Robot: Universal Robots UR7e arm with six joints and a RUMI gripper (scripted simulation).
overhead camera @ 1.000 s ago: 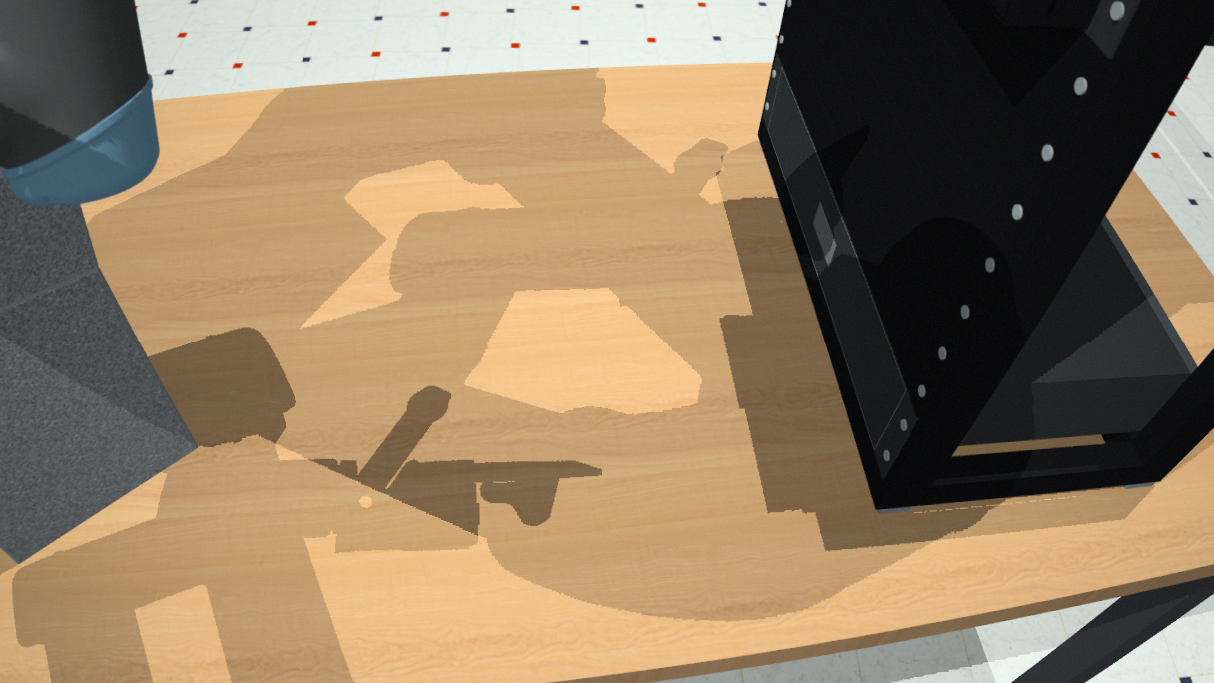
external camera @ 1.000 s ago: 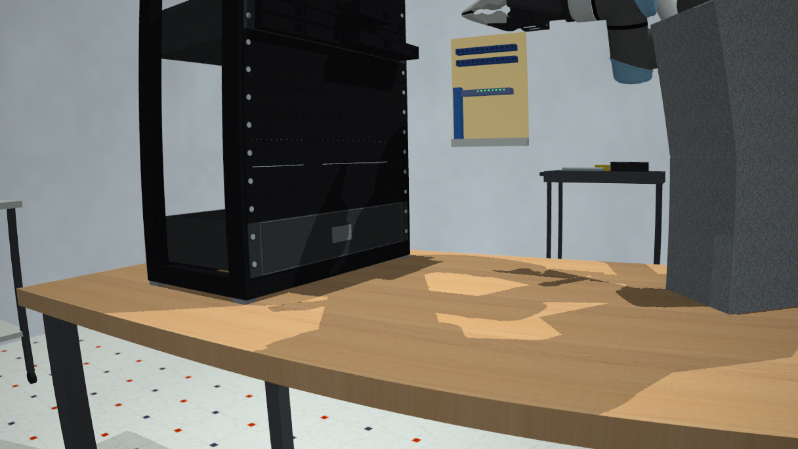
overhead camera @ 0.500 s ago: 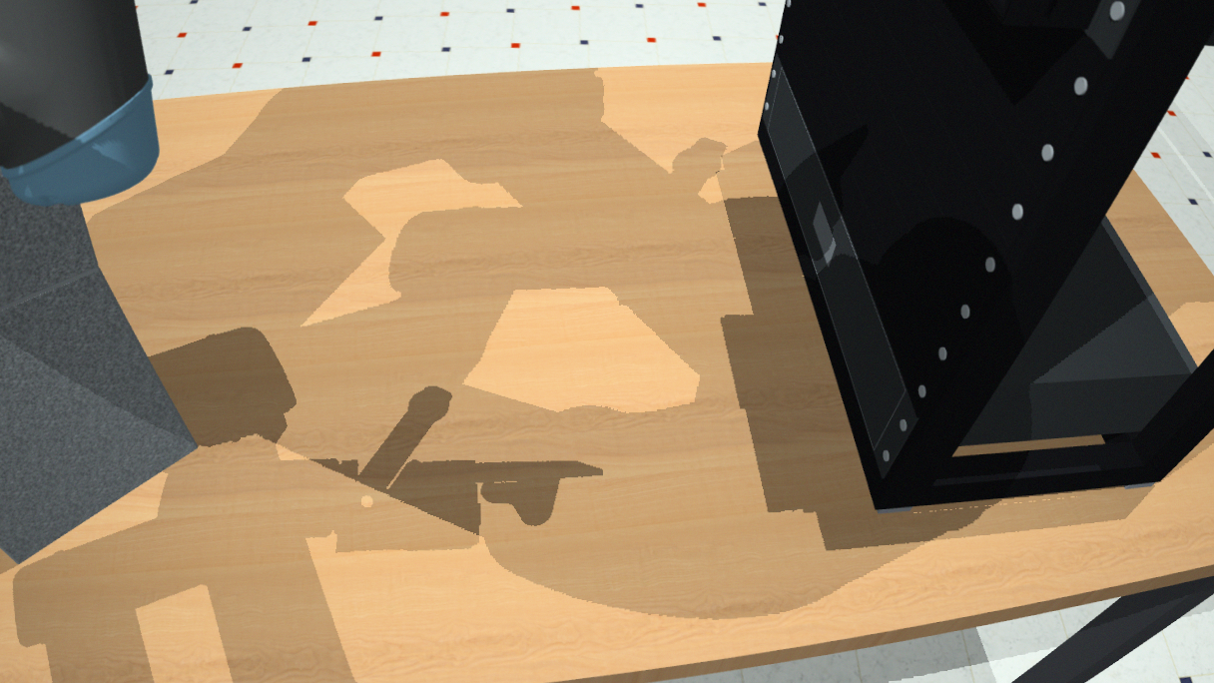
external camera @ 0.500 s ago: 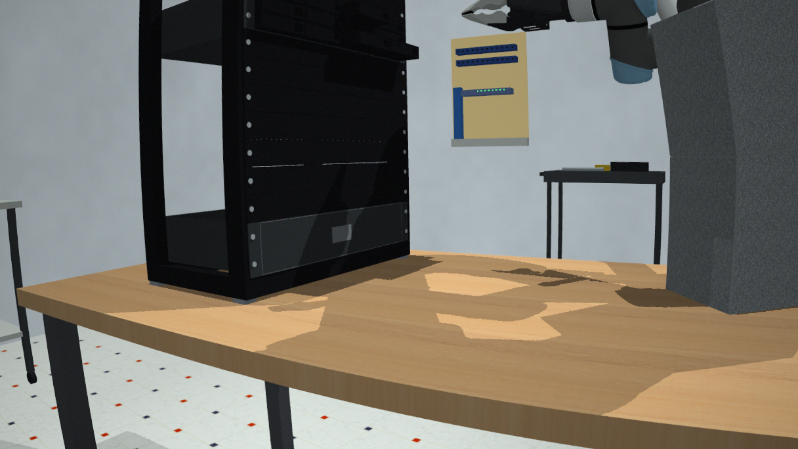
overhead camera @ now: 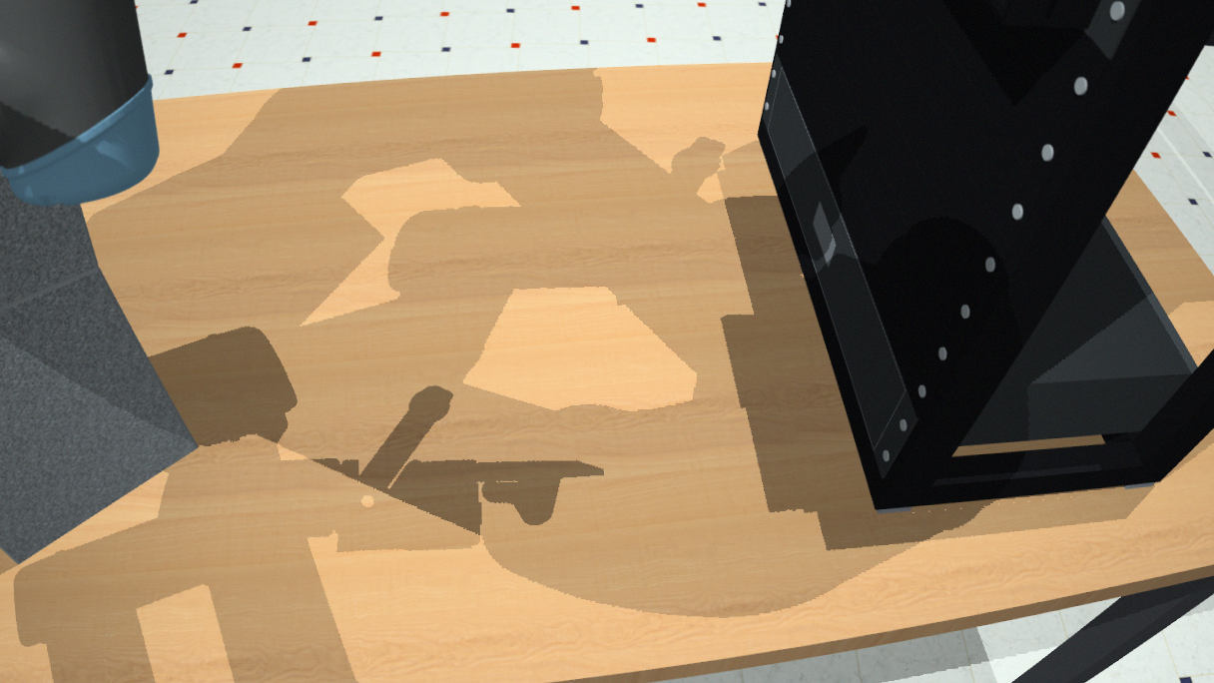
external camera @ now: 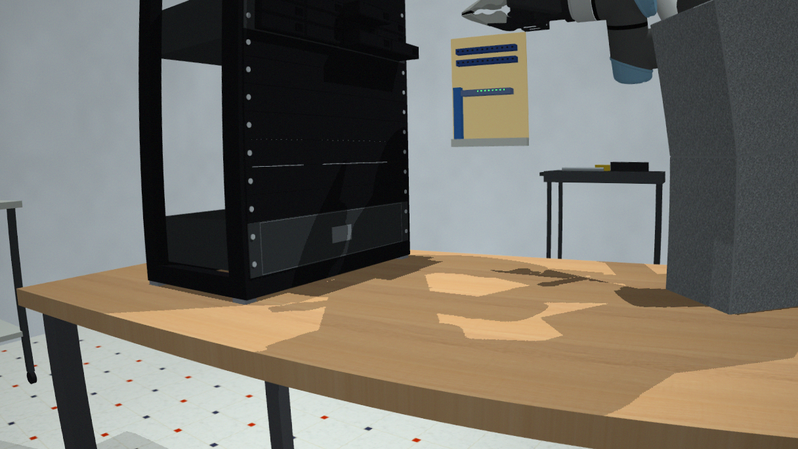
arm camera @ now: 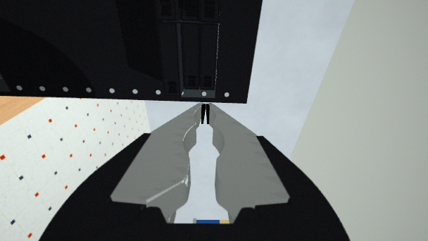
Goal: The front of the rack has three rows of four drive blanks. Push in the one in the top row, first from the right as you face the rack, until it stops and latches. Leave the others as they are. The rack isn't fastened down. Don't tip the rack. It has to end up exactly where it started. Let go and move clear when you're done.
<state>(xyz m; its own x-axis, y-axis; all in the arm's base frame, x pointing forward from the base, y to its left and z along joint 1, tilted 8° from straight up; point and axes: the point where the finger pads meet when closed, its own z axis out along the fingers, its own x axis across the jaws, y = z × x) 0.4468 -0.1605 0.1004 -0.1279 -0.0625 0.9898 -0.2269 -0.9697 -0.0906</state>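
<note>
Black steel rack (external camera: 235, 167) stands upright near one end of the wooden table (external camera: 390, 346), its front face turned toward the arm's grey pedestal (external camera: 736, 167). Feet look flat on the wood; no tilt visible. The drive blanks sit high on that face, in the bay above a projecting ledge, dark on dark; in the exterior view the rows cannot be counted. The wrist view is rolled on its side and shows a cluster of narrow blanks (arm camera: 191, 53) ahead of the tool, but which slat is the top-row, first-from-right one I cannot tell for certain. The gripper (external camera: 473, 13) hangs in open air at about the height of the bay, well apart from the rack front, pointing at it. Jaws pressed together with nothing between them, tips forming one blunt nose, suited to poking. Judged step: approach, lining up on the target; no contact yet, so the push has not begun. Next move calls for closing the gap along a straight horizontal line, nose centred on the target blank only, clear of its neighbours. The push lands high on an unfastened rack, so leverage favours tipping or sliding; slow, steady force seems wise, stopping once the blank seats.
</note>
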